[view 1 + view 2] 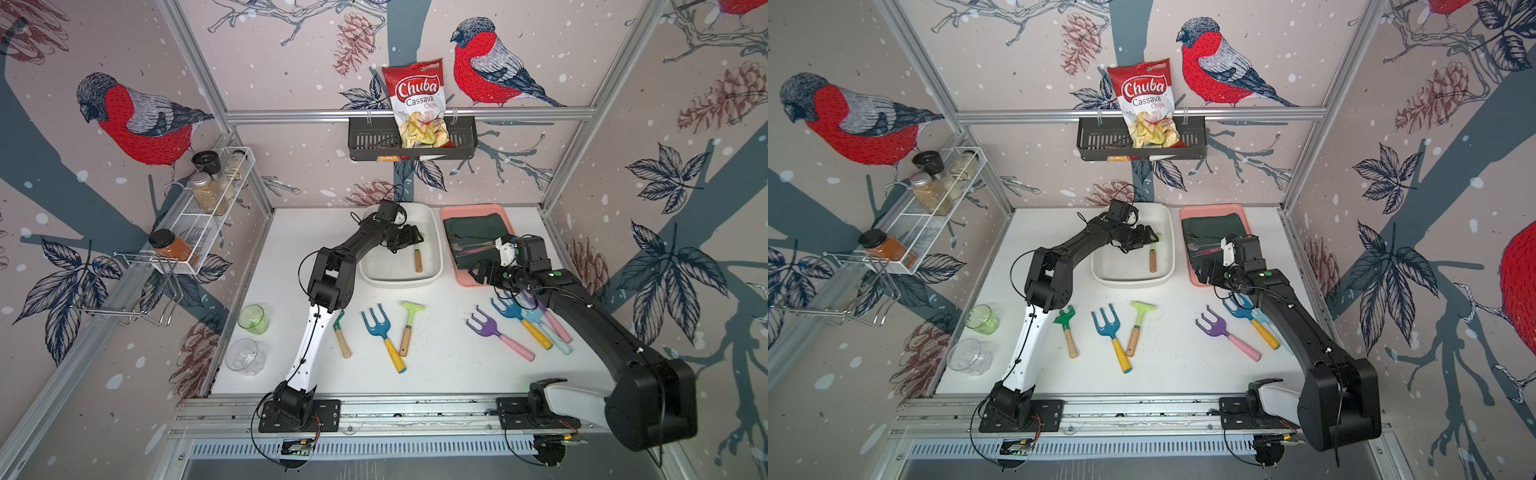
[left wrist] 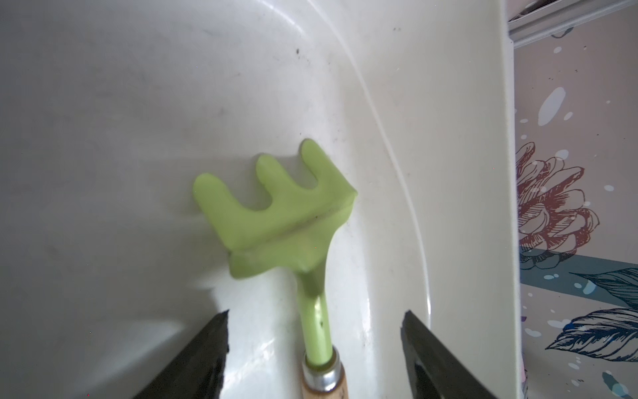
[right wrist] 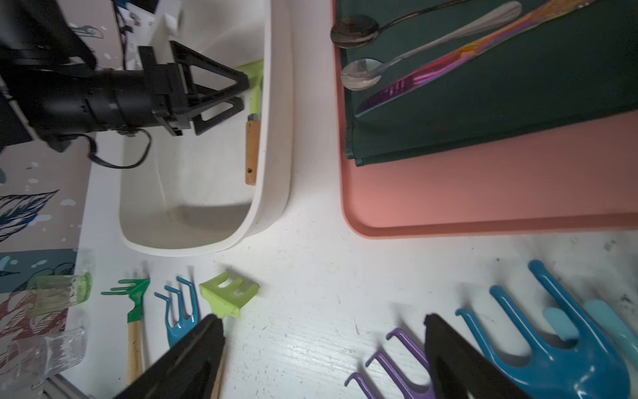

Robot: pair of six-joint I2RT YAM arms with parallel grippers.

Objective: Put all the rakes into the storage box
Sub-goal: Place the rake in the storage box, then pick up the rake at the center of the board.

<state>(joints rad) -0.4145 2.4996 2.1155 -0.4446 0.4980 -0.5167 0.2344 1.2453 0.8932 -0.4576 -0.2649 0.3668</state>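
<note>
**Rake down in the storage box, left jaws wide and empty**

Left gripper point(image 2: 316, 316) hangs low inside the storage box point(image 2: 431, 138). Its jaws are spread wide on either side of the rake point(image 2: 276, 214), with bare white floor showing between each finger and the green neck. It grips nothing and touches nothing.

The rake lies on the floor of the box, close along the right-hand wall. Its light green head points toward the far end and its wooden handle point(image 1: 417, 262) points near. That line along the wall looks like the natural result of lowering a long tool lengthwise into a tub longer than itself. The rake sits wholly below the rim, with nothing hanging over.

By my reading the placing is done. What remains is for the arm to lift clear without a finger catching the handle or the rim.

Right gripper point(image 3: 322, 321) is likewise wide open and empty. It is moving above the table point(image 1: 436, 365) by the near edge of the pink tray point(image 1: 463, 278). The right-hand blue fork point(image 3: 569, 362) and the purple fork point(image 1: 487, 329) lie just nearer. It seems on its way to the forks, leaving the box to the other arm.

The tray stands just right of the box and carries a dark green cloth point(image 3: 483, 86) with cutlery on it. Toward the near left and middle of the table lie a dark green rake point(image 1: 1064, 319), a middle blue fork point(image 1: 1111, 328) and a second light green rake point(image 1: 1143, 308). All three are well apart from the box.
</note>
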